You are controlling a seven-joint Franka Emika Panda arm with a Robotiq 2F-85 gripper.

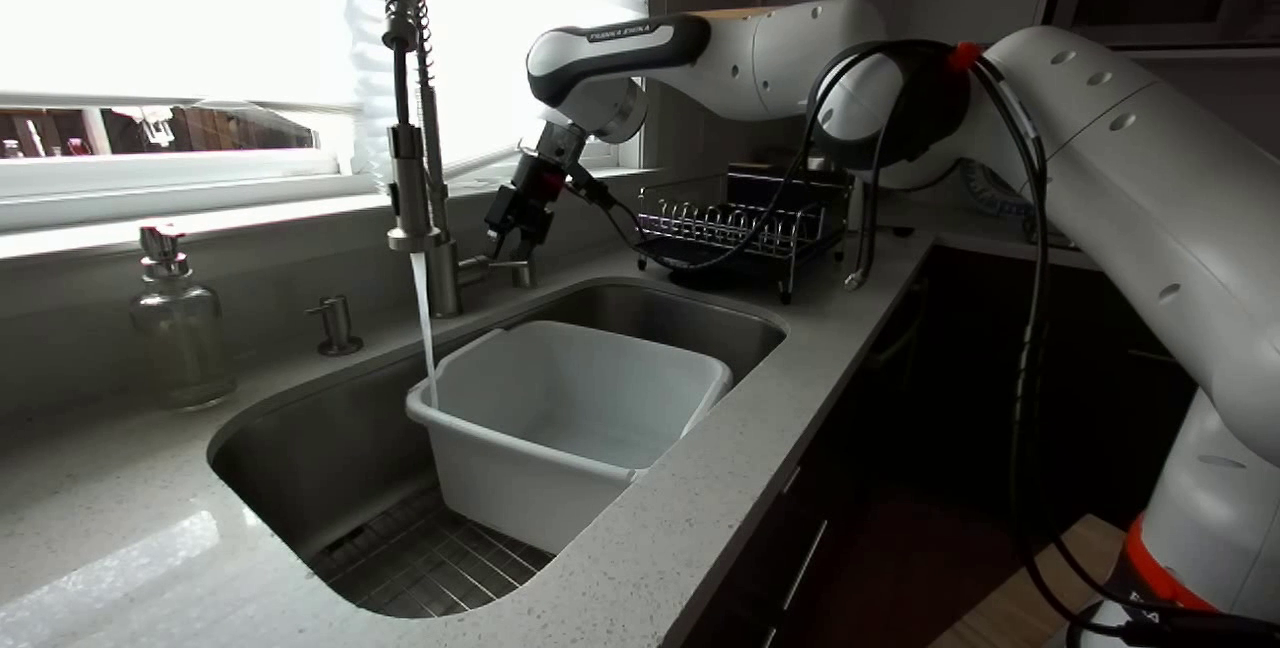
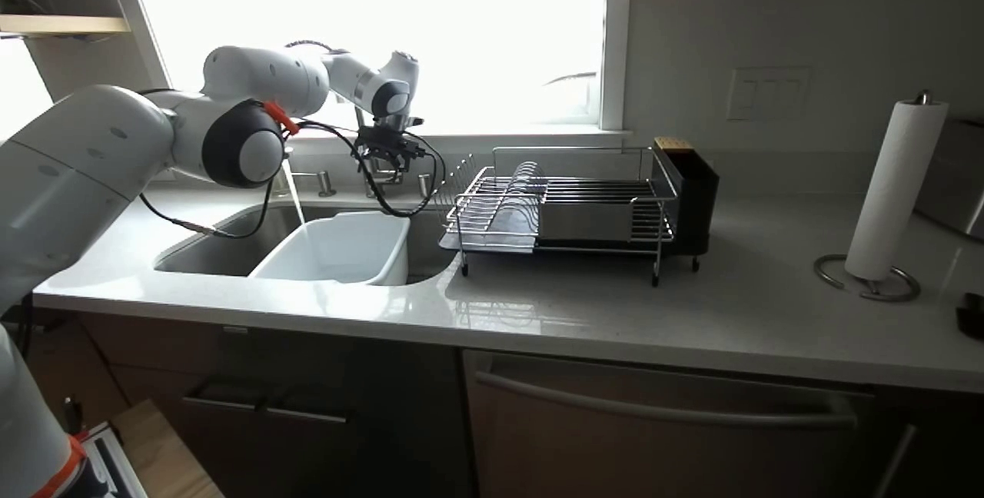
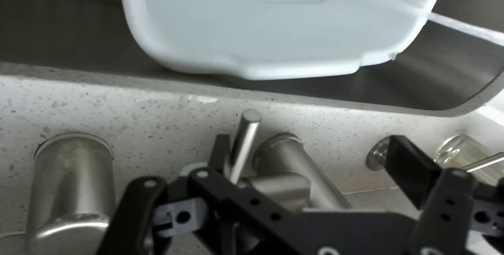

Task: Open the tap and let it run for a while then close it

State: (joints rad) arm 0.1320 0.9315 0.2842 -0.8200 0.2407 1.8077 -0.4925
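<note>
steel sink (image 1: 325, 463), white tub (image 1: 530, 478) inside, probably to catch water (image 1: 424, 313); tall tap (image 1: 408, 193) behind the sink, running; at its side, gripper (image 3: 310, 141) with jaws spread, empty, one finger (image 3: 221, 148) just beside the lever (image 3: 245, 143), touch uncertain, likely for nudging it.

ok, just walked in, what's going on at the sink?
The robot arm has its hand at the tap, fingers open, with the handle between them and close beside one; I can't tell whether they touch. The tap is on: water is running down to the edge of the white tub in the sink. So it's at the let-it-run stage, and closing the tap is yet to be done.
</note>
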